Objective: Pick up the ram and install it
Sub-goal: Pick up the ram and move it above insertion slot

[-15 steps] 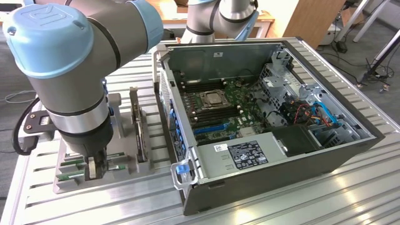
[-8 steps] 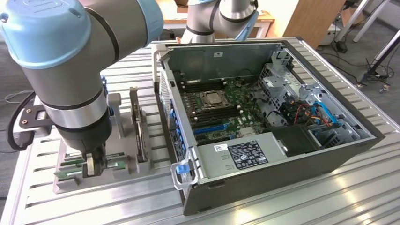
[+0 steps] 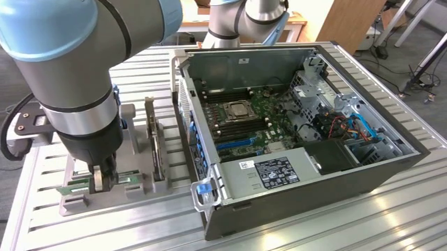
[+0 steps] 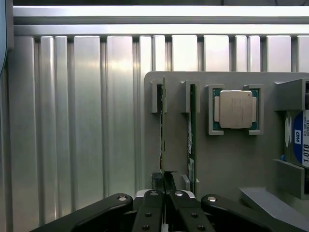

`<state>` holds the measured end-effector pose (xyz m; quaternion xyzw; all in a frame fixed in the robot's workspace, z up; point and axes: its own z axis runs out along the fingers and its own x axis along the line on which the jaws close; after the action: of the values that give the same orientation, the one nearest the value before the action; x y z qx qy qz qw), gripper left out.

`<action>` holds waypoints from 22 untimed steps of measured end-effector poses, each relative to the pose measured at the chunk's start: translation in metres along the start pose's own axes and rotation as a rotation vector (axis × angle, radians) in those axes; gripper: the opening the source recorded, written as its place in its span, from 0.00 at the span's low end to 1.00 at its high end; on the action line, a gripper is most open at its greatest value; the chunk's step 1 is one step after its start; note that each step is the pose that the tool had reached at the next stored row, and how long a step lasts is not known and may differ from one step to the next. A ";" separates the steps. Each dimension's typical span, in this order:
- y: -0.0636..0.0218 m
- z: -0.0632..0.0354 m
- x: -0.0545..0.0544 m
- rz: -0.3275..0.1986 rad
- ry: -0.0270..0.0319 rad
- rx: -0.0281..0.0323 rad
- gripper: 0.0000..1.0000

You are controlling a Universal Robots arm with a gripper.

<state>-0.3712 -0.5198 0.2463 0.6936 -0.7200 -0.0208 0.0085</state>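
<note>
Your gripper (image 3: 101, 183) pinches the ram (image 3: 73, 186) in its rack, with the open computer case (image 3: 244, 65) to the exterior view's right.

At the exterior view's left, your arm, with its smooth grey tube and pale blue joints, stands nearly vertical over the ribbed aluminium table (image 3: 104, 230). Its black fingers (image 4: 170, 182) are pressed onto the thin green board, which stands on edge in a slot of the matte grey rack (image 4: 231, 159). A second green stick (image 4: 192, 125) stands just beside it. Beyond that sit the square silver processor (image 4: 236, 109) and the hard drive (image 4: 301, 140).
</note>
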 end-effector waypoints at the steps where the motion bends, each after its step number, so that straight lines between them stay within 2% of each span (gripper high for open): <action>1: 0.0002 -0.0043 0.000 0.000 0.0000 0.0000 0.12; 22: 0.0020 -0.0478 -0.001 -0.001 0.0000 0.0000 0.12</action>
<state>-0.3712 -0.5198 0.2942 0.6938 -0.7198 -0.0208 0.0085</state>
